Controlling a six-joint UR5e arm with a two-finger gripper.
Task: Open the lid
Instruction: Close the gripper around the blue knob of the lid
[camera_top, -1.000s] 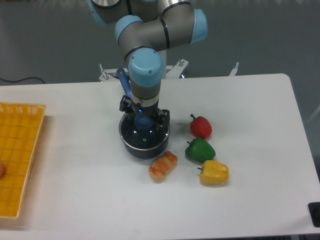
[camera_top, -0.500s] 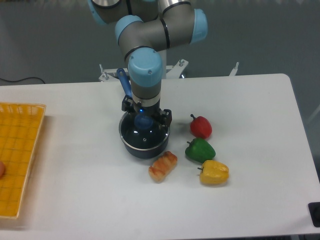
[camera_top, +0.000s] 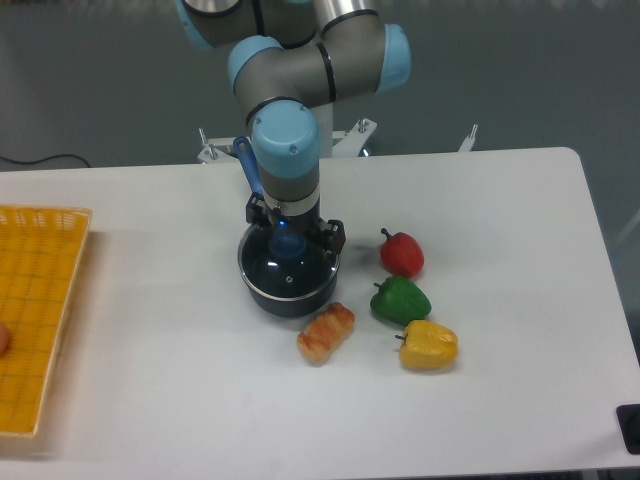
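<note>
— Where is the lid?

— The lid (camera_top: 290, 276) sits flat on the saucepan (camera_top: 288, 296), near the middle of the table (camera_top: 500, 400). It covers the whole mouth of the pan, so the pan is closed. Its blue knob (camera_top: 288, 246) stands at the centre.

— And your pincer?

— My pincer (camera_top: 289, 243) hangs straight down over the lid, with a finger on each side of the knob. Whether the fingers press the knob or stand a little off it, I cannot tell from here; my own wrist hides most of them.

— What is inside the pan?

— The glass looks dark with a few light spots on it. I make out nothing inside. The pan's long blue handle (camera_top: 246, 165) points away behind my arm.

— Any other containers?

— A yellow basket (camera_top: 40, 300) lies at the left edge of the table, well apart from the pan. Something small and reddish (camera_top: 3, 341) shows in it at the picture's very edge; I cannot tell what it is.

— What lies near the pan?

— A browned piece of food (camera_top: 326, 333) just in front of it, and to the right a red pepper (camera_top: 402, 254), a green pepper (camera_top: 400, 300) and a yellow pepper (camera_top: 429, 345).
</note>
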